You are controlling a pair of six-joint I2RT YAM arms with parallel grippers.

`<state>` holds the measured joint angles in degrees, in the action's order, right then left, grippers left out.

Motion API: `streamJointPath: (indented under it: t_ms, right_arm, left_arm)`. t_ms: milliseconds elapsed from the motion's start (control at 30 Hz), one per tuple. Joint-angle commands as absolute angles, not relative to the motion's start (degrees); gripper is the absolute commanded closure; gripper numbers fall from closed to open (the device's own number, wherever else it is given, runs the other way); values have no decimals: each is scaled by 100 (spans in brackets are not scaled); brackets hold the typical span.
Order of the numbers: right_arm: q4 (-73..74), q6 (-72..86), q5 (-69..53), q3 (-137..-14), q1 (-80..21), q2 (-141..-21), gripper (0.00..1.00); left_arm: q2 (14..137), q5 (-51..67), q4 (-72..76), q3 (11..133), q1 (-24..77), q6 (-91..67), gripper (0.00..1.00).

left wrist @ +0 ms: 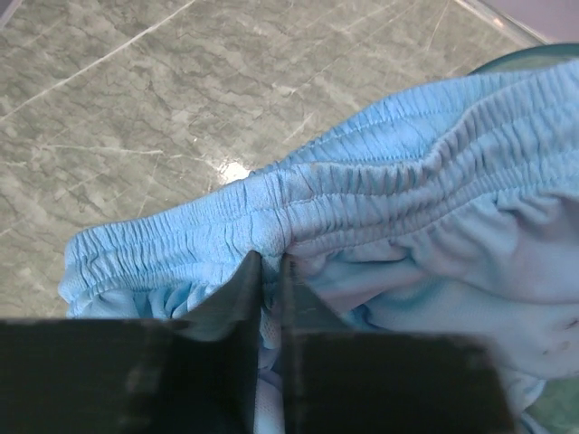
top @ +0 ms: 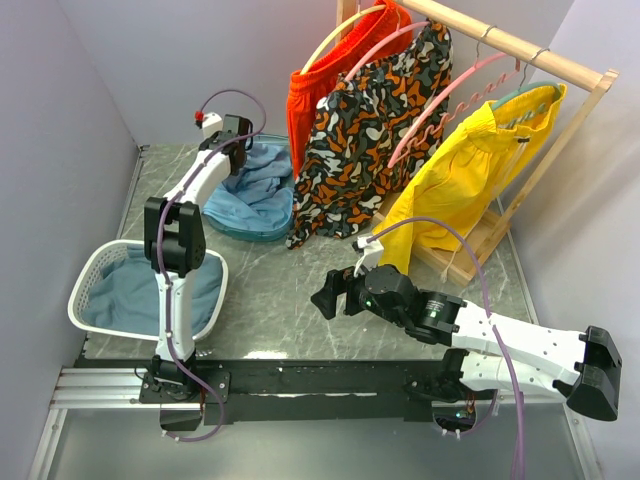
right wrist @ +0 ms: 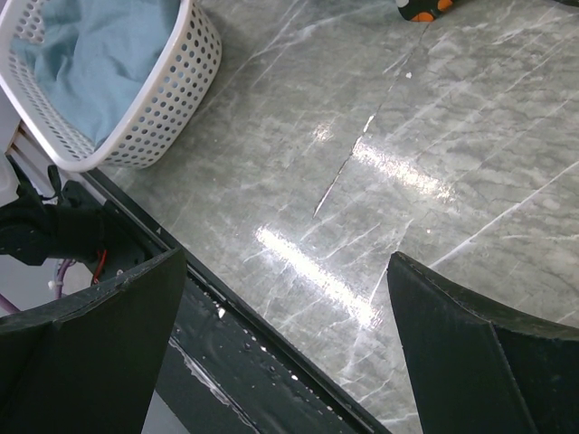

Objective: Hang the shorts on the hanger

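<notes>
Bright, even overhead light is glancing off the glossy worktop (right wrist: 303, 258) in white glare streaks, shadows are falling soft, and the near jaws are looking dark and blurred up close

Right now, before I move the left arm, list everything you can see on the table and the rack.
shorts: one, light sky-blue, table back left
basket: one, white mesh, table near left
cloth: one, dull blue, in the basket
rack: one, wooden, back right
orange shorts: one, rack's left end, on a cream hanger
patterned shorts: one, black, orange and white, beside the orange
empty pink hanger: one, wavy bar, middle of the rack
yellow shorts: one, rack's right end
table: grey marble
left arm: jaws shut on the shorts' waistband
right arm: jaws open over bare table
</notes>
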<state>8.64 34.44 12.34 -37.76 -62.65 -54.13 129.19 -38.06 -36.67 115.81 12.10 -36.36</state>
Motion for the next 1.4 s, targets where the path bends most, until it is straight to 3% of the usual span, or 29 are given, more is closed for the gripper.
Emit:
streamJointPath:
  t_ms: [0, 433, 633, 833, 1167, 1367]
  right_arm:
    - [844, 3393, 1265, -3946, -6293, -5309, 1]
    - [1081, 3243, 1661, -4140, -6284, -5133, 1]
    - [1221, 3182, 1793, -4289, -6284, -5071, 0]
    - [1423, 3068, 1810, -4623, -6249, -5045, 0]
    - [1740, 2769, 2065, -5439, -6117, -5010, 0]
    - [1960, 2681, 2223, -5844, -6021, -5019, 0]
  left_arm:
    - [12867, -3859, -3630, 11821, 1239, -3507, 99]
    - [11699, -3587, -3700, 12252, 1239, -3147, 99]
    - [10750, -2876, -3244, 12138, 1266, -2778, 99]
    - [9669, -2874, -3111, 12217, 1512, -2338, 99]
    - [8158, -2751, -2953, 12375, 3021, -1468, 99]
    - [7735, -2506, -3198, 12568, 3436, -1503, 99]
